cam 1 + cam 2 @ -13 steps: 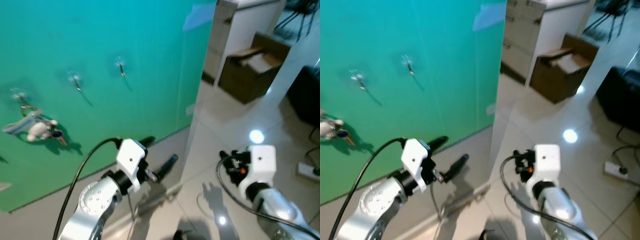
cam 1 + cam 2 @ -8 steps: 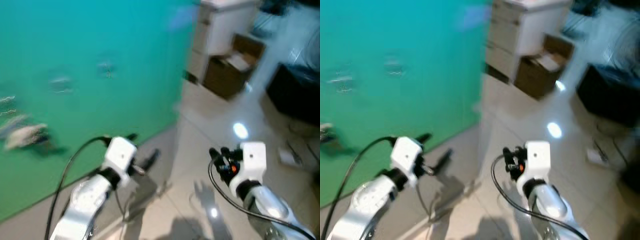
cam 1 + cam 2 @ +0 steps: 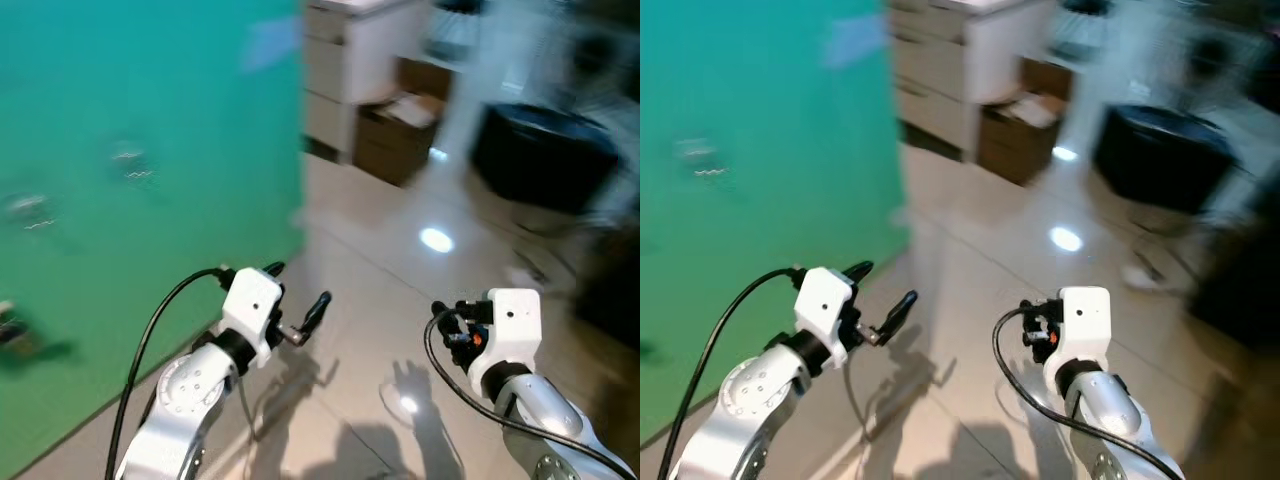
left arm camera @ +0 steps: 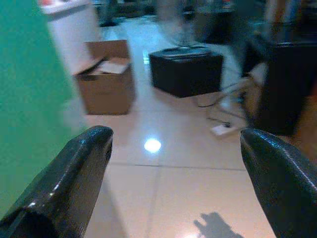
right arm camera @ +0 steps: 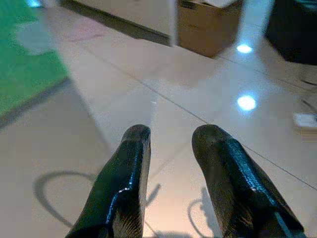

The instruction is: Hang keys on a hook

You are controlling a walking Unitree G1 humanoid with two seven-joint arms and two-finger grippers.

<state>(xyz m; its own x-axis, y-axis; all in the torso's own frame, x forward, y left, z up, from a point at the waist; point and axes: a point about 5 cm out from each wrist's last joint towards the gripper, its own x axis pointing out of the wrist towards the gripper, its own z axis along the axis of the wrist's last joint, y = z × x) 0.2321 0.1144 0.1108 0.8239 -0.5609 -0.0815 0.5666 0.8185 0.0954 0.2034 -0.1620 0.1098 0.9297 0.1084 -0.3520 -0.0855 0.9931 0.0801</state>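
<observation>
A green wall (image 3: pixel 150 120) stands on my left, with two blurred hooks (image 3: pixel 128 158) on it. At the picture's left edge a dark blurred shape (image 3: pixel 12 332) hangs on the wall where the keys hung earlier. My left gripper (image 3: pixel 297 290) is held low in front of the wall's end, wide open and empty, as the left wrist view also shows for the left gripper (image 4: pixel 173 163). My right gripper (image 5: pixel 171 148) points down at the tiled floor with a narrow gap between its fingers and nothing in it.
A white cabinet (image 3: pixel 350 60) stands past the wall's end, with an open cardboard box (image 3: pixel 400 135) beside it. A black low block (image 3: pixel 545 150) sits farther right. A power strip (image 4: pixel 225 130) with cables lies on the glossy tiled floor (image 3: pixel 400 280).
The whole view has swung to the right, so the green wall and hooks have slid left and blurred. Both arms stay much the same in the picture; the left gripper stays open.
</observation>
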